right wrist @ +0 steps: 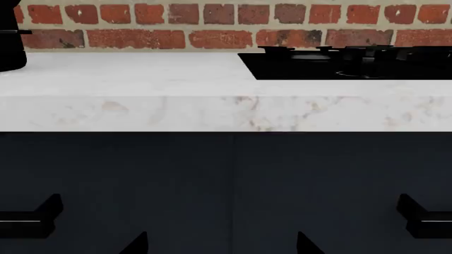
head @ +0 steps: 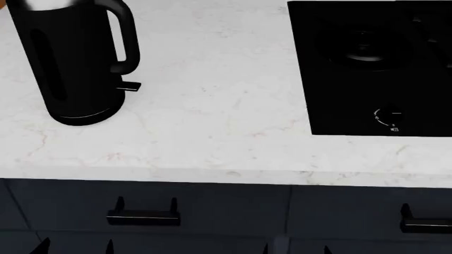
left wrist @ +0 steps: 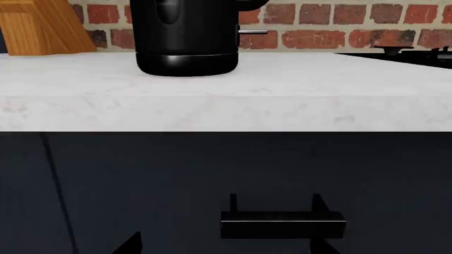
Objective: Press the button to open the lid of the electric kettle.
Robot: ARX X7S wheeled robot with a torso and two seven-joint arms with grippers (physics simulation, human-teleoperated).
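The electric kettle (head: 67, 63) stands upright on the white marble counter (head: 211, 121) at the far left, its loop handle (head: 127, 37) facing right and a flat lever tab (head: 129, 85) at the handle's foot. Its top is cut off by the frame edge, so the lid and the button are out of view. The left wrist view shows only its lower body (left wrist: 187, 37). My left gripper (left wrist: 226, 246) is open and empty, low in front of the dark cabinet, below the counter edge. My right gripper (right wrist: 221, 244) is open and empty at the same height, further right.
A black cooktop (head: 374, 63) with a knob is set into the counter at the right. A wooden block (left wrist: 39, 24) stands left of the kettle before a brick wall (right wrist: 211, 24). Drawer handles (head: 143, 214) stick out from the cabinet front near both grippers.
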